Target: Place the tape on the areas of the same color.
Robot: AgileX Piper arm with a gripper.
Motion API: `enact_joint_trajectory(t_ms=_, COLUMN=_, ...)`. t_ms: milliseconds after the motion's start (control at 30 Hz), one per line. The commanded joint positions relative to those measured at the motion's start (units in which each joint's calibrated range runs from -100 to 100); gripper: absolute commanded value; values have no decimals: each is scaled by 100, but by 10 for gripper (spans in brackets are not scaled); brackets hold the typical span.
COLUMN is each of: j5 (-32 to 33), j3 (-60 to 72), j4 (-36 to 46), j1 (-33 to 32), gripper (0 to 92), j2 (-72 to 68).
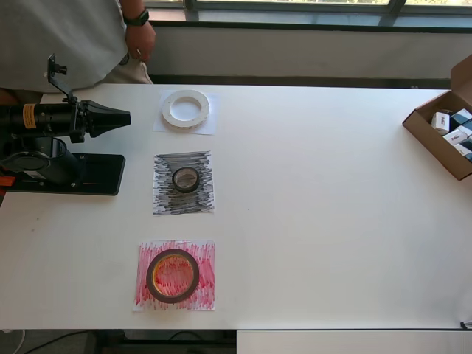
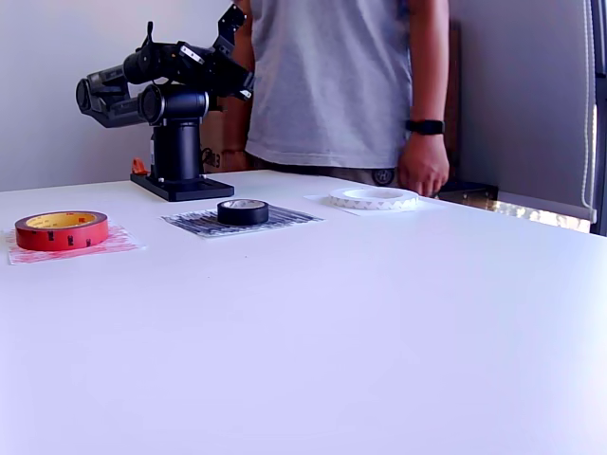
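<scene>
Each tape roll lies on a sheet of its own colour. The wide white ring [image 1: 186,108] [image 2: 374,198] rests on the plain white sheet [image 1: 211,126] [image 2: 327,200]. On the black-scribbled sheet [image 1: 165,200] [image 2: 194,224] sits the small black roll [image 1: 186,179] [image 2: 243,211]. The dark-red roll [image 1: 172,275] [image 2: 61,229] lies on the red-scribbled sheet [image 1: 207,295] [image 2: 116,245]. My gripper [image 1: 124,116] is folded back over the arm's base, left of the white ring in the overhead view. Its fingers are shut to a point, with nothing held.
The arm's black base plate [image 1: 96,175] [image 2: 180,187] stands at the overhead view's left edge. A person [image 1: 66,33] [image 2: 332,85] stands behind the table by the arm. A brown carton [image 1: 431,136] of small boxes sits at the overhead view's right edge.
</scene>
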State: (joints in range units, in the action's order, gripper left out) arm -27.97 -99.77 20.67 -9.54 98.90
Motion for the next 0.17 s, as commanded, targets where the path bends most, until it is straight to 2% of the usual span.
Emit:
enact_joint_trajectory(t_ms=0, j5=15, j3=40, j4=-35, j1=13, gripper=1, j2=17)
enact_joint_trajectory(t_ms=133, j5=15, j3=40, j4=-35, j1=13, gripper=1, j2=17)
